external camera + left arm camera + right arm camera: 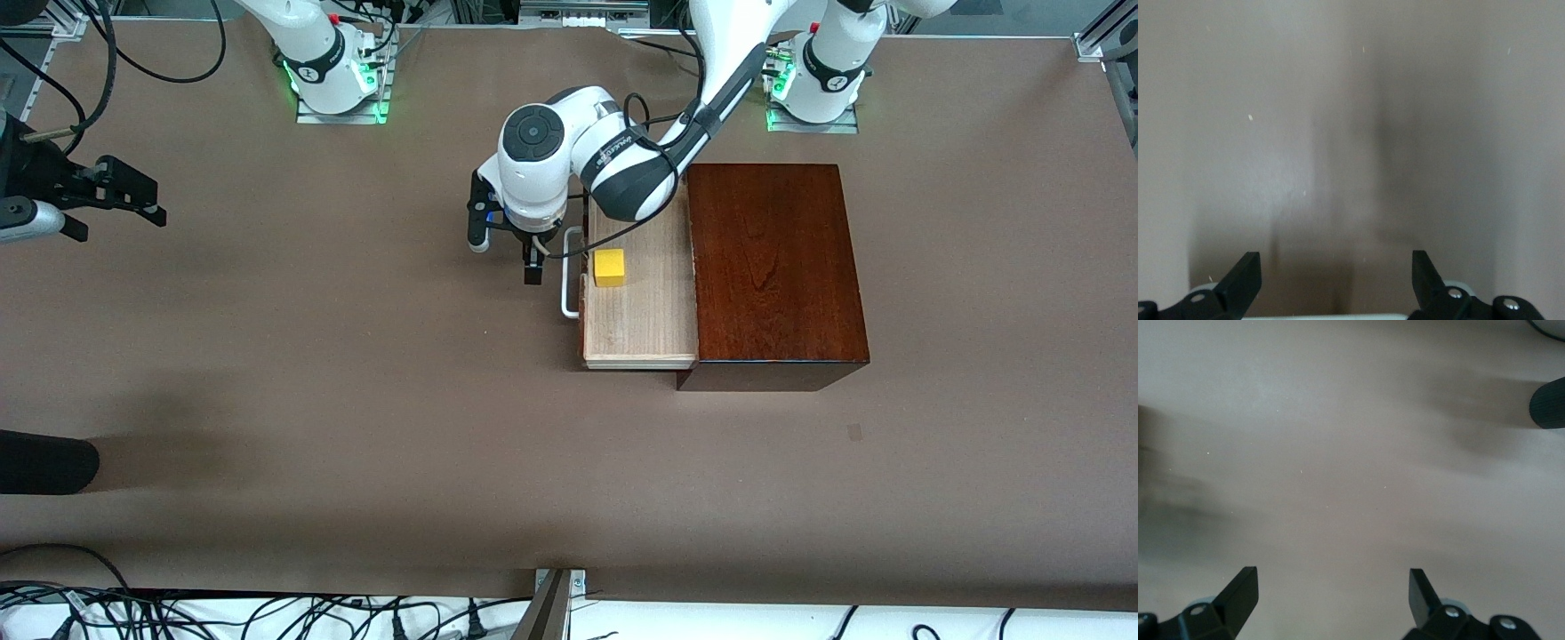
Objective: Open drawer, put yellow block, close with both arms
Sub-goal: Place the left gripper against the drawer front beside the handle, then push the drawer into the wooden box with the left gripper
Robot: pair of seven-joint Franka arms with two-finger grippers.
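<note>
Small yellow cube (609, 267) lies in open pale-wood drawer (640, 311). Left gripper (532, 267), jaws apart, empty, hovers just outside white U-handle (569, 271), poised for push. Right gripper (133, 197) waits at right arm's end of surface, jaws apart, empty.

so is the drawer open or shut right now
Open: the drawer sticks out of the dark box, with the yellow block inside.

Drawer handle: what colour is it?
White; the drawer handle shows best in the front view.
</note>
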